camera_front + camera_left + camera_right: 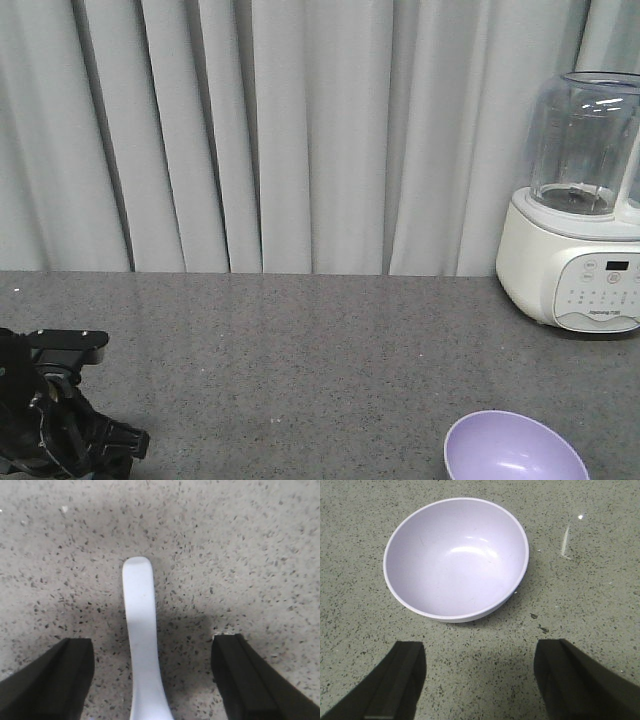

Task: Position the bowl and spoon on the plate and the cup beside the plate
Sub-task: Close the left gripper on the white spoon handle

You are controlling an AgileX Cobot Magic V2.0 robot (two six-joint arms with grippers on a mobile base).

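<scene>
Left wrist view: the left gripper point(152, 650) is spread wide, its black fingers low at either side of the frame. The spoon point(141, 640) lies flat on the speckled grey counter point(250, 540) between them, handle end toward the top, touching neither. Right wrist view: the right gripper point(480, 652) is likewise spread and holds nothing. The bowl point(455, 560) sits upright in the upper middle, apart from its fingers. Front view puts the bowl at the lower right edge, with a white appliance point(575, 250) at far right before a grey curtain point(250, 130).

The empty lavender bowl point(455, 560) sits upright; the pale spoon point(142, 630) apparently lies flat.
</scene>
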